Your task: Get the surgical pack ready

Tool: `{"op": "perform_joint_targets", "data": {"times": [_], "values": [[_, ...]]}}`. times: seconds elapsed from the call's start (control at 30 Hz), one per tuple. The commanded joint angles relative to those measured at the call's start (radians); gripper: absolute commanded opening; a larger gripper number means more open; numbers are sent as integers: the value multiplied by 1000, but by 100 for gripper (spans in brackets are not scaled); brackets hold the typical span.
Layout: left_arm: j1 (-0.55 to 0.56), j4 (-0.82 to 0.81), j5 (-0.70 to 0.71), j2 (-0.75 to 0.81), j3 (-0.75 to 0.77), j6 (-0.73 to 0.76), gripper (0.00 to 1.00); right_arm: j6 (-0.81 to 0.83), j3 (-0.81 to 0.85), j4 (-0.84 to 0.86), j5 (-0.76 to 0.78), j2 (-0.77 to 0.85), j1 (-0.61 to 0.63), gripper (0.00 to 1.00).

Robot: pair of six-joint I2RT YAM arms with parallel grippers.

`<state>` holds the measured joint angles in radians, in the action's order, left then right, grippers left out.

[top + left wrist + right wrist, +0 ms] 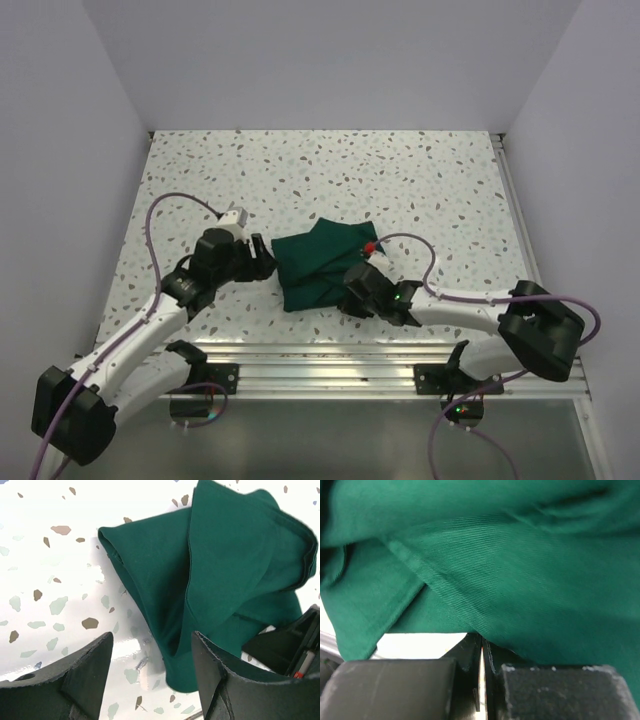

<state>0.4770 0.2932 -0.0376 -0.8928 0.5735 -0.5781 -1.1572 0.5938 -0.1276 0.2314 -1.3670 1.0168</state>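
Green cloth bundle lies mid-frame on the speckled surface; left claw stands spread beside its left edge; right claw is pressed together at its lower right edge.

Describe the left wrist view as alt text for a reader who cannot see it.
A folded dark green cloth lies on a white speckled table. Its near corner reaches between the two black fingers of the open left gripper, which holds nothing.
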Motion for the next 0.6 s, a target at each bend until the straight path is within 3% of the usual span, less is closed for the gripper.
{"op": "perform_joint_targets", "data": {"times": [0.0,0.23,0.57], "values": [[-15,-43,13,-26,12,40,67,62,29,89,-4,-20,-90,0],[-49,-78,30,-84,34,52,67,151,187,94,-56,-174,-147,0],[-181,-109,-34,-118,72,84,67,226,351,166,-139,-351,-279,0]]}}
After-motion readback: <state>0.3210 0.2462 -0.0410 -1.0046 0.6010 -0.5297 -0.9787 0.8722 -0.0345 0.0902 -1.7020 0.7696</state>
